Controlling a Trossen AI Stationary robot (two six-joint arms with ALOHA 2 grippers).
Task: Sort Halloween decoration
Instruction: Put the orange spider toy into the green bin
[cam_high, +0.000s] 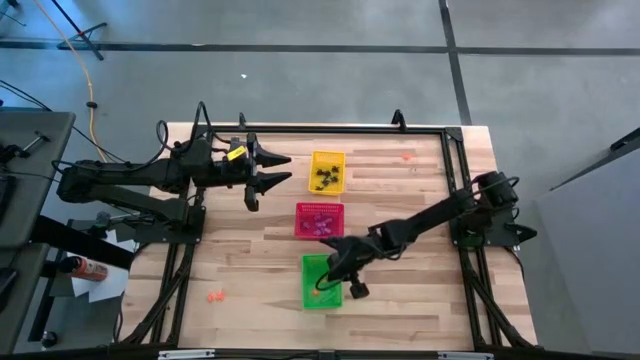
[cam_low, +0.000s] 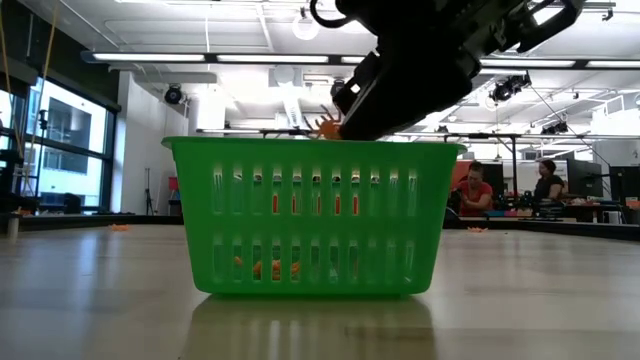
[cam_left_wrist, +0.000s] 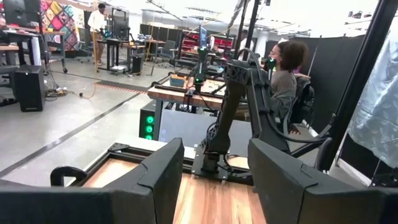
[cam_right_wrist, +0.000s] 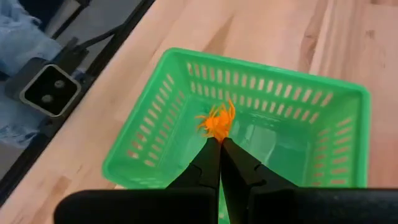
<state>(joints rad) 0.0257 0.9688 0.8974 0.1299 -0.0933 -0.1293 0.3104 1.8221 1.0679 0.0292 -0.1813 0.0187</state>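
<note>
My right gripper (cam_right_wrist: 219, 142) hangs over the green mesh basket (cam_right_wrist: 311, 118), shut on a small orange spider trinket (cam_right_wrist: 217, 119). In the low view the trinket (cam_low: 325, 127) shows just above the basket's rim (cam_low: 310, 145), and an orange trinket lies on the basket floor. The high view shows the right gripper (cam_high: 330, 282) above the green basket (cam_high: 316, 296). Black trinkets (cam_high: 326, 178) lie in the yellow basket (cam_high: 328, 158), purple-pink ones (cam_high: 322, 226) in the red basket (cam_high: 318, 208). An orange trinket (cam_high: 214, 296) lies on the table. My left gripper (cam_high: 282, 168) hovers open left of the yellow basket. My right gripper pinches the orange spider trinket by its near edge (cam_right_wrist: 216, 134) between the two fingertips (cam_right_wrist: 211, 148), coming from above and slanting down. The trinket is lifted clear, sticking out past the fingertips above the green basket's inside.
The three baskets stand in a row down the table's middle. A black frame (cam_high: 452, 150) runs along the table's edges. Another orange trinket (cam_high: 407, 155) lies near the far right corner. People sit at desks in the room beyond (cam_low: 475, 190).
</note>
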